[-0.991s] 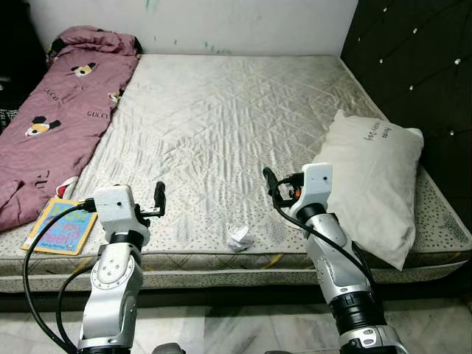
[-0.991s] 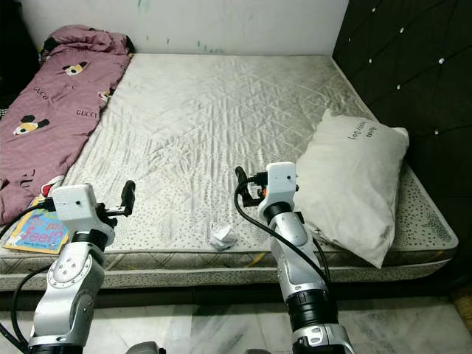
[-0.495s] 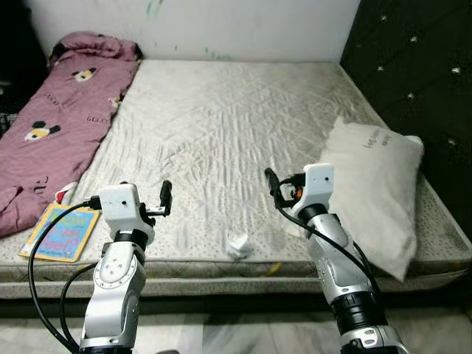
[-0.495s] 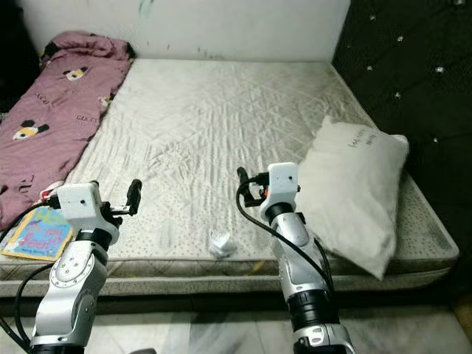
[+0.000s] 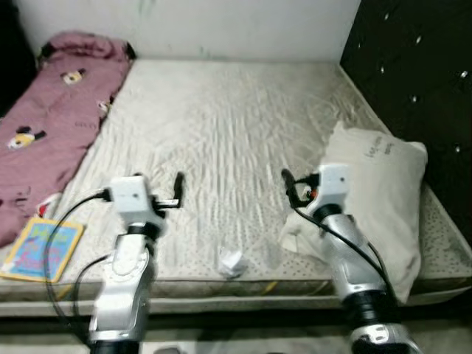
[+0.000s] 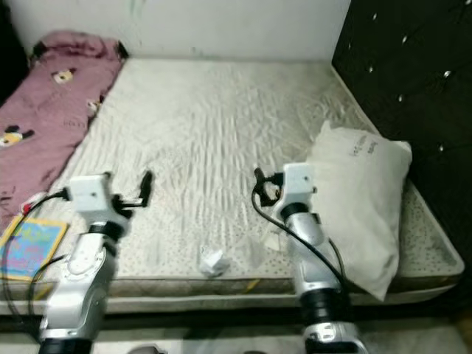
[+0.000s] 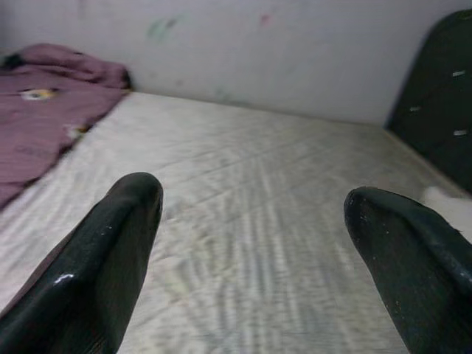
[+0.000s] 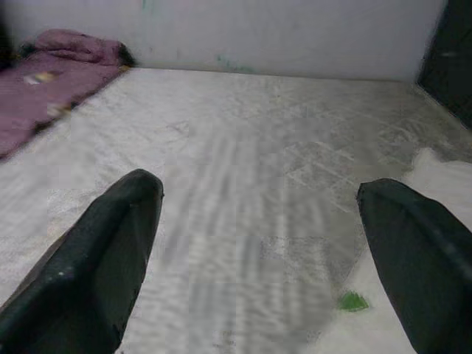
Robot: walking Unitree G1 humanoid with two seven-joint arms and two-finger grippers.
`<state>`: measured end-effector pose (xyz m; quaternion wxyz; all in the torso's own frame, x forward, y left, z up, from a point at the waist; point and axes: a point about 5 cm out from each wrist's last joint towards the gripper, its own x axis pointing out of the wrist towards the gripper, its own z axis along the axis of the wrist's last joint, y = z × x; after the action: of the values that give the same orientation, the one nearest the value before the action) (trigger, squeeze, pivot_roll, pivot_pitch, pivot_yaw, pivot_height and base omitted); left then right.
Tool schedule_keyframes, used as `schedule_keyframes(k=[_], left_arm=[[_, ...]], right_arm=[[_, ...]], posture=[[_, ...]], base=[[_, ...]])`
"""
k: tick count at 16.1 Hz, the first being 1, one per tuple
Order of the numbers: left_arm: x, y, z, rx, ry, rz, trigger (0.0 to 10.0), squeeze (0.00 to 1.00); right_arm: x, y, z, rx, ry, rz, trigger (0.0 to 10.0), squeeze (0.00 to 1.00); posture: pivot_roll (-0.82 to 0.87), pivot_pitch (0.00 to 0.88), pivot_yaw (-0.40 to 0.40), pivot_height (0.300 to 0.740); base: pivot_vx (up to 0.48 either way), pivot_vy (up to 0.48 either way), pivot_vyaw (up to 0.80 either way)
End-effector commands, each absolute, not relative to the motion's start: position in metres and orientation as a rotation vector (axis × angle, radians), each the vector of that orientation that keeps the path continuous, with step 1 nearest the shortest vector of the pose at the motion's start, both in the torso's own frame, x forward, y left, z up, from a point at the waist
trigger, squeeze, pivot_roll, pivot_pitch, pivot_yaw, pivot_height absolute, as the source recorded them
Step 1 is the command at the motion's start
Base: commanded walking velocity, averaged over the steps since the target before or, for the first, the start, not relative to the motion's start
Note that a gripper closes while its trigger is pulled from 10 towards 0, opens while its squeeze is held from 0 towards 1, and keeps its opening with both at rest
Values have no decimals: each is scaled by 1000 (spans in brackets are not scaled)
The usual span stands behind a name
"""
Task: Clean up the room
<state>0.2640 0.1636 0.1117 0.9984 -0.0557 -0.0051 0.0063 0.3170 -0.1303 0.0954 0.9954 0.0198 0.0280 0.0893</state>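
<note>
Motion blur smears the mattress [image 5: 221, 133]; the blanket [image 5: 44, 125] runs off-frame.

Mattress [image 5: 221, 125]: blanket [image 5: 44, 110] along left edge, book [image 5: 37, 247] at front-left corner, crumpled paper [image 5: 231, 261] near front edge, pillow [image 5: 376, 192] at right edge.

Right end effector [image 8: 258, 243] fingers spread wide over the quilted mattress [image 8: 243, 155].

Both arms raised, jaws apart.
</note>
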Motion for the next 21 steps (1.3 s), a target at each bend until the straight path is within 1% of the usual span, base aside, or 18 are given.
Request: schedule_keyframes(k=[1, 11, 13, 15, 21], left_arm=[[263, 168, 111, -113, -1, 36, 10000, 0], [260, 170, 106, -125, 44, 66, 10000, 0], [260, 170, 106, -127, 47, 67, 10000, 0], [261, 169, 105, -130, 49, 66, 10000, 0], [261, 171, 106, -123, 44, 80, 10000, 0]], right_arm=[[320, -126, 102, 29, 34, 195, 10000, 0], [316, -125, 100, 33, 39, 209, 10000, 0], [316, -125, 100, 35, 39, 216, 10000, 0], [316, -124, 100, 37, 39, 222, 10000, 0], [317, -122, 100, 37, 39, 233, 10000, 0]], posture=[[-50, 20, -16, 740], [-55, 44, -18, 740], [-55, 44, -18, 722], [-54, 40, -21, 692], [-53, 32, -22, 622]], base=[[0, 0, 0], [0, 0, 0], [0, 0, 0], [0, 0, 0], [0, 0, 0]])
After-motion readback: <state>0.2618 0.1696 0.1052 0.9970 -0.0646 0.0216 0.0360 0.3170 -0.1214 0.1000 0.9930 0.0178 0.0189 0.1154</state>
